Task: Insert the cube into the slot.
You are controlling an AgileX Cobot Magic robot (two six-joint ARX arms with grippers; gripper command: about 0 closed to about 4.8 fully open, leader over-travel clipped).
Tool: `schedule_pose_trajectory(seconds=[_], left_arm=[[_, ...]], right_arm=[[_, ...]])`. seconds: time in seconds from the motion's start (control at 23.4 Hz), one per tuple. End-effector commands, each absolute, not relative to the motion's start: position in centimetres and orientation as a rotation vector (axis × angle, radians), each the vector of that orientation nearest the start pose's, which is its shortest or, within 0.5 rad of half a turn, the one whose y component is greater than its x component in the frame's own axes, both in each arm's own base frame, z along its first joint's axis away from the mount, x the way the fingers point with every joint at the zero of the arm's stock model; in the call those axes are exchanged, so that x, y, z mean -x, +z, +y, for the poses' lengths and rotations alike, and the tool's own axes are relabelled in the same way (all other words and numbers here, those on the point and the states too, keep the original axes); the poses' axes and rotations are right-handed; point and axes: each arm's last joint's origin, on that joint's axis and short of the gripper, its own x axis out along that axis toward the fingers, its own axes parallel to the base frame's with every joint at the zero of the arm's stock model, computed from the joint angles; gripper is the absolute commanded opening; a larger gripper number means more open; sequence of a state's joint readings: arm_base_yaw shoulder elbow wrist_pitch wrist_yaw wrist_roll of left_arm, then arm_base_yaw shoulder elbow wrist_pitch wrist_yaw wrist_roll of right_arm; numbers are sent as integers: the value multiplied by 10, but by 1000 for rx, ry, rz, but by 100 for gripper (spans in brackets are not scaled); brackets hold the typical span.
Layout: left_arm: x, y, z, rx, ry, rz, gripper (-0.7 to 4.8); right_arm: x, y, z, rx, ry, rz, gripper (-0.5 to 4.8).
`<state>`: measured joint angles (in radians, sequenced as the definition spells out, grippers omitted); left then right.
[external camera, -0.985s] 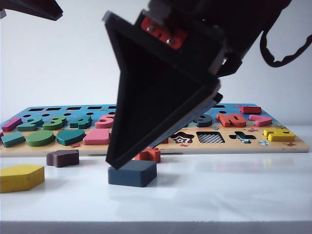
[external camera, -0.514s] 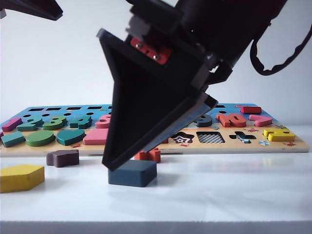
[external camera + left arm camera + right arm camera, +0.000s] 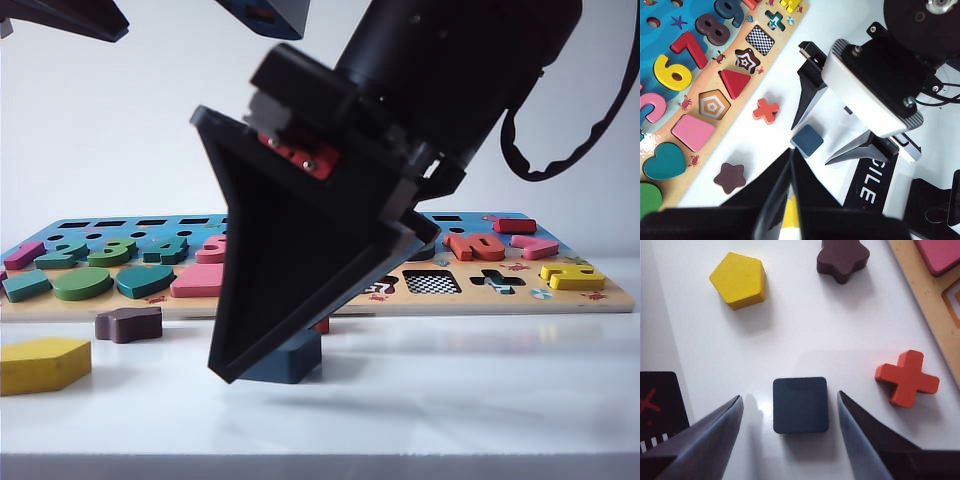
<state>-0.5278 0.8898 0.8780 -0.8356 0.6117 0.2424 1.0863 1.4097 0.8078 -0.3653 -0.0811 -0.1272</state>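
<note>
Spread wide, the jaws of the right gripper (image 3: pixel 790 432) straddle the dark navy square wooden cube (image 3: pixel 800 404) on the white table (image 3: pixel 805 330), a gap showing on each side. Pressed together, the left gripper (image 3: pixel 791 155) hangs above the table edge, seemingly holding nothing. Along the far side lies the long wooden puzzle board (image 3: pixel 610 297), with the checkerboard-floored square slot (image 3: pixel 431 283) well apart from the cube. Near the cube lie a yellow pentagon block (image 3: pixel 738 279), a dark brown star piece (image 3: pixel 842 259) and an orange-red cross piece (image 3: pixel 907 378).

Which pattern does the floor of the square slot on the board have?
A black-and-white checkerboard; the slot shows best in the left wrist view.
</note>
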Motion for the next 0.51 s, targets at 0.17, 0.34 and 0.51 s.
schedule_pose_trajectory(seconds=[0.17, 0.34, 0.51], left_arm=[[-130, 299, -95, -166, -1175, 745, 17], [-130, 299, -95, -166, -1175, 745, 17], [-130, 299, -95, -166, -1175, 745, 17]], right_arm=[[-124, 198, 241, 584, 1130, 808, 289], [-125, 196, 240, 589, 1127, 819, 277], [-124, 195, 239, 596, 1124, 834, 247]])
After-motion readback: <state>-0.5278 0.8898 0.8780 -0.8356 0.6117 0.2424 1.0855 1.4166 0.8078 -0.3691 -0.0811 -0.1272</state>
